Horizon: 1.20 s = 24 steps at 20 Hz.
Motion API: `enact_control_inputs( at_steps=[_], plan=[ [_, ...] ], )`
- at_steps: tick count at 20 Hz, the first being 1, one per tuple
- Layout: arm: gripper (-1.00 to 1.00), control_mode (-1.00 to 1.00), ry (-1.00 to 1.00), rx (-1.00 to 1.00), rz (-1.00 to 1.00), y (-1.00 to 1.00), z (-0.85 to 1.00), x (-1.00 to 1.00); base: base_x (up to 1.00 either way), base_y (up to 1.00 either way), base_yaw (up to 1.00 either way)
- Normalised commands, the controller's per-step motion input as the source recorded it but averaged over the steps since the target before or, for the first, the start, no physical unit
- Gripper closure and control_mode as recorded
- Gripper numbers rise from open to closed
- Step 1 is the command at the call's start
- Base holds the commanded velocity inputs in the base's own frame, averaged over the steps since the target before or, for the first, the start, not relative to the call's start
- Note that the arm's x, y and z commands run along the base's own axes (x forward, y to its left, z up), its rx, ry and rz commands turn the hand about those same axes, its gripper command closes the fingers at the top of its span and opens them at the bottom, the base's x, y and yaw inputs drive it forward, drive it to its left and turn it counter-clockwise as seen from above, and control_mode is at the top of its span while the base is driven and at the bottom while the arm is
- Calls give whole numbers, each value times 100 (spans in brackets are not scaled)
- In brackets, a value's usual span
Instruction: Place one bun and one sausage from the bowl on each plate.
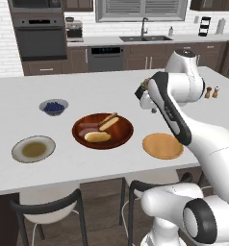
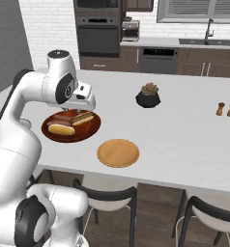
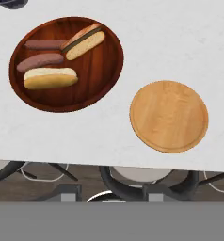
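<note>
In the bowl (image 3: 66, 63) on the worktop (image 3: 170, 42): two buns (image 3: 50, 78), two sausages (image 3: 40, 61). Likely soft, light, rollable; best pinched mid-length across the width. Claw state impossible to tell.

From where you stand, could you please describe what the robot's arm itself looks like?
The arm is built of glossy white, rounded shell segments, joined by dark grey to black joint bands and round caps. A black stripe runs along its forearm link. Its white hand is blocky. No loose cables are visible.

Two buns (image 3: 51, 78), two sausages (image 3: 40, 61), two plates (image 3: 169, 116)
</note>
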Motion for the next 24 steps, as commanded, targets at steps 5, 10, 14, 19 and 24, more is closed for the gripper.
enact_control_inputs(
  at_steps=[5,10,14,19,24],
  plan=[
    [-100,-100,0,0,0,0,-4,17,0,0,0],
    [-100,-100,-4,0,-13,41,-31,35,0,0,0],
    [-100,-100,-5,0,-13,71,-32,11,0,0,0],
    [-100,-100,0,7,-23,40,-36,31,0,0,0],
    [-100,-100,3,16,-21,22,-41,34,0,0,0]
  ],
)
